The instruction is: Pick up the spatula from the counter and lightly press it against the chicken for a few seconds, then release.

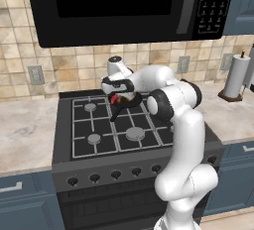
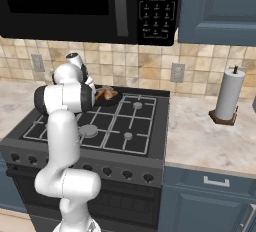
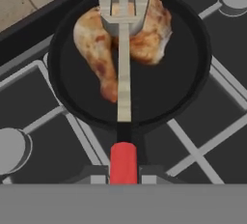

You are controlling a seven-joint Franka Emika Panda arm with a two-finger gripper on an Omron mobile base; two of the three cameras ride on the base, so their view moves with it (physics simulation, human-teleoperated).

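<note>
A browned chicken piece (image 3: 144, 30) lies in a black frying pan (image 3: 188, 68) on the stove's back burner. My gripper (image 3: 123, 174) is shut on the red handle of the spatula (image 3: 124, 73). The spatula's slotted metal blade rests over the top of the chicken. In the left base view the gripper (image 1: 117, 97) hangs over the pan (image 1: 130, 101), with the red handle showing between the fingers. From the right base side the chicken (image 2: 106, 94) shows in the pan (image 2: 108, 99) just right of the arm, which hides the gripper.
The black stove (image 1: 124, 130) has several grey burners and a row of knobs at its front. A microwave (image 1: 134, 6) hangs low above it. A paper towel roll (image 2: 229, 96) stands on the counter (image 2: 210, 136) to the right.
</note>
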